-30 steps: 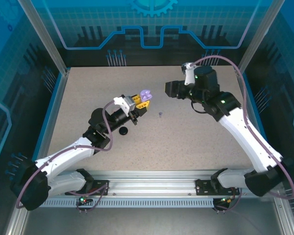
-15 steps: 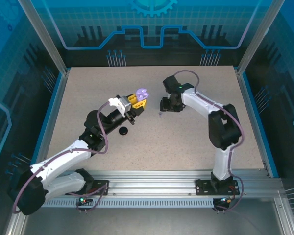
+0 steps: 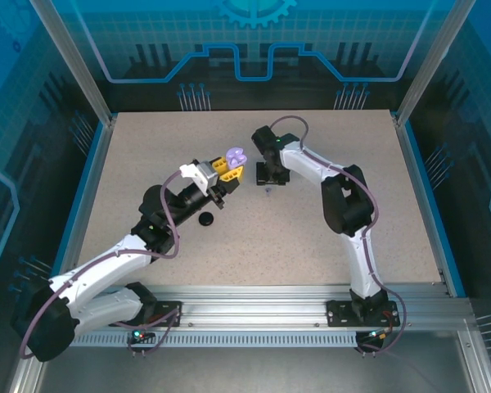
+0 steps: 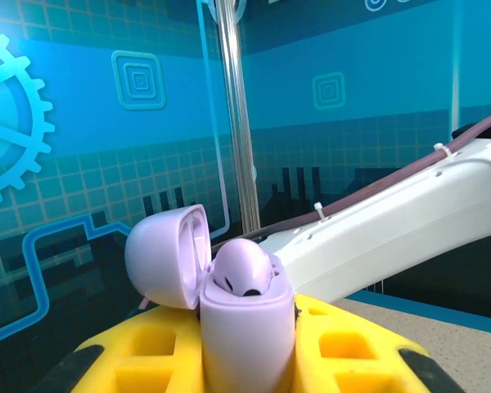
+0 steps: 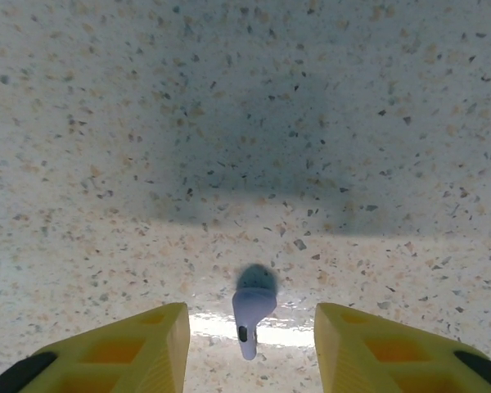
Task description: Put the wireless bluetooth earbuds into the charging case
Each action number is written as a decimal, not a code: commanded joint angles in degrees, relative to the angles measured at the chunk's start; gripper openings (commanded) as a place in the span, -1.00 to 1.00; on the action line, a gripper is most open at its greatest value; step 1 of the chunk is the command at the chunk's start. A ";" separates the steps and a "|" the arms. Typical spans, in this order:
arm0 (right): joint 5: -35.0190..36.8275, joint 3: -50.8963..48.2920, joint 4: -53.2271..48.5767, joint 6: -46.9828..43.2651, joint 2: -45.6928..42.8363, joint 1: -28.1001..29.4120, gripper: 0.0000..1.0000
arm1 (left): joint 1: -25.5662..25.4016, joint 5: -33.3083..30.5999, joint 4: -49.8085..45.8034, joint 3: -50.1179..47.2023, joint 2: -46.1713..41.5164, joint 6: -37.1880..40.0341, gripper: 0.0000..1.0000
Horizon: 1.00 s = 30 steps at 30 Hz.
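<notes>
My left gripper (image 3: 227, 169) is shut on the lavender charging case (image 3: 235, 155), held above the table with its lid open. In the left wrist view the case (image 4: 245, 336) stands upright between the yellow fingers (image 4: 368, 352). Its lid (image 4: 164, 258) is tipped back to the left, and one lavender earbud (image 4: 241, 268) sits in it. A second lavender earbud (image 3: 267, 191) lies on the table under my right gripper (image 3: 270, 182). In the right wrist view this earbud (image 5: 253, 311) lies between the open yellow fingers (image 5: 139, 348), touching neither; the right gripper (image 5: 251, 348) holds nothing.
A small round black object (image 3: 204, 219) lies on the speckled table (image 3: 147, 164) below the left gripper. The right arm's white link (image 4: 409, 221) passes close behind the held case. Blue enclosure walls (image 3: 254, 49) and metal posts ring the table.
The right arm has swung left and lowered over the earbud on the table, its jaws narrowing. The left gripper with the case has shifted slightly up and left.
</notes>
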 commanded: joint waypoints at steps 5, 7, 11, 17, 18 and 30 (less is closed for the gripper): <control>2.03 2.76 -4.10 1.53 3.56 1.53 -0.17 | -0.39 -0.84 1.16 -0.35 -1.08 1.90 -1.00; 2.01 3.37 -4.35 1.62 4.36 1.81 -0.18 | -0.36 -0.85 1.15 -0.30 -1.07 2.03 -1.00; 2.25 4.13 -4.64 1.71 6.18 2.11 -0.20 | -0.36 -0.91 1.15 -0.36 -1.06 2.20 -1.00; 2.45 4.35 -4.83 1.79 7.33 2.13 -0.28 | -0.36 -0.93 1.13 -0.59 -1.14 2.29 -1.00; 2.51 4.16 -4.85 1.84 7.38 2.13 -0.28 | -0.41 -0.93 1.15 -0.54 -1.07 2.29 -1.00; 2.63 2.76 -4.20 1.40 6.83 1.79 -0.52 | -0.38 -0.86 1.06 -0.56 -1.04 1.94 -1.00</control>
